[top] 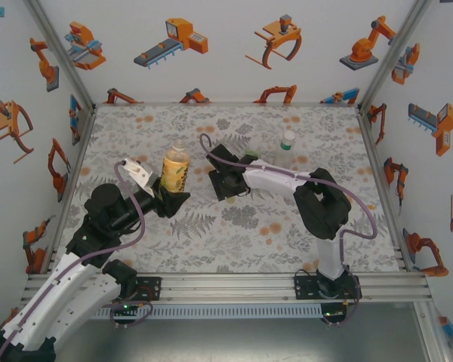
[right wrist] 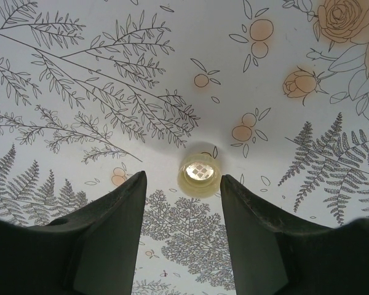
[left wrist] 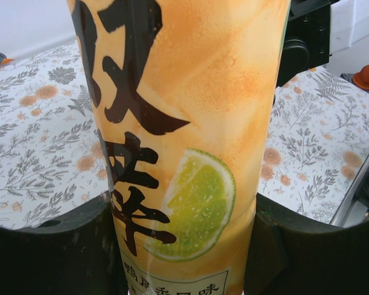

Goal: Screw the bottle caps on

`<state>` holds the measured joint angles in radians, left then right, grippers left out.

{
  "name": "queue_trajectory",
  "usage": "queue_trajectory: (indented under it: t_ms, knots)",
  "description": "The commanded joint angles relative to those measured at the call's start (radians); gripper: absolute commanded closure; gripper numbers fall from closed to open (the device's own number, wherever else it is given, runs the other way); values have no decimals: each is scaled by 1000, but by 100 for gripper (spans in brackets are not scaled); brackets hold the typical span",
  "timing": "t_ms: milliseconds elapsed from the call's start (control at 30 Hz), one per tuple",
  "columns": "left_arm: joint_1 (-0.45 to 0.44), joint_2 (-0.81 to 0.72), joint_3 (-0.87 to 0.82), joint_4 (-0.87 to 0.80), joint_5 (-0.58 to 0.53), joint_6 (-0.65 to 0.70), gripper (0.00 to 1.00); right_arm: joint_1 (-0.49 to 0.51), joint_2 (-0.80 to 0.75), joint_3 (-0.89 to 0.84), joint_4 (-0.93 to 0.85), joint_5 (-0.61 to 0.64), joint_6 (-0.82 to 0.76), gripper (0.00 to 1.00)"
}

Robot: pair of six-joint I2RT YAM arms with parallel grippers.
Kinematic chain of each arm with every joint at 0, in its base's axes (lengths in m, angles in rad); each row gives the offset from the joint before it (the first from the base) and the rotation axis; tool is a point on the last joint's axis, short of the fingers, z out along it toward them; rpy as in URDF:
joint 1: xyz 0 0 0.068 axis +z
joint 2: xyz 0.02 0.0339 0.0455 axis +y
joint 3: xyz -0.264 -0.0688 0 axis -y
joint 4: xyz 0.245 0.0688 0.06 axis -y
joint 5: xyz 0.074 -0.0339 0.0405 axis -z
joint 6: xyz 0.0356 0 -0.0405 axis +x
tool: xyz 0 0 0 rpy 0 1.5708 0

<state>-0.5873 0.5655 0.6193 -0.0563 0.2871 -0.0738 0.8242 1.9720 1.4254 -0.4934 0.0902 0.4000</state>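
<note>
Cap pick-up: the left claw (left wrist: pixel 182 212) clamps the tall amber-liquid plastic bottle (left wrist: pixel 184 92) upright. The right claw (right wrist: pixel 182 184), half open, hangs over the small pale-yellow round plastic cap (right wrist: pixel 199 173), which lies on the floral worktop (right wrist: pixel 80 61) between its tips. The next move probably calls for descending and closing.

The tall amber bottle (top: pixel 176 167), its orange label showing a lime slice, stands upright clamped in the left tool (left wrist: pixel 181 209), the clear bottle (top: pixel 287 148) with green label stands upright further back on the surface (top: pixel 211 241), and a pale yellowish cap (right wrist: pixel 200 174) lies flat on it.
</note>
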Motion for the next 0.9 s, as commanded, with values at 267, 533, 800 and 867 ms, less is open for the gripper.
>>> queue_trajectory:
  t_ms: [267,533,800,867]
  knots:
    - [7,-2,4,34,4,-13,90,-5,39,27,-27,-12,-10,50]
    - [7,-1,8,31,3,-11,90,-5,60,20,-33,-4,-10,50]
    - [7,2,14,28,4,-9,90,-7,34,25,-37,-4,-11,51]
    - [8,2,13,29,3,-10,90,-7,16,35,-44,8,-18,51]
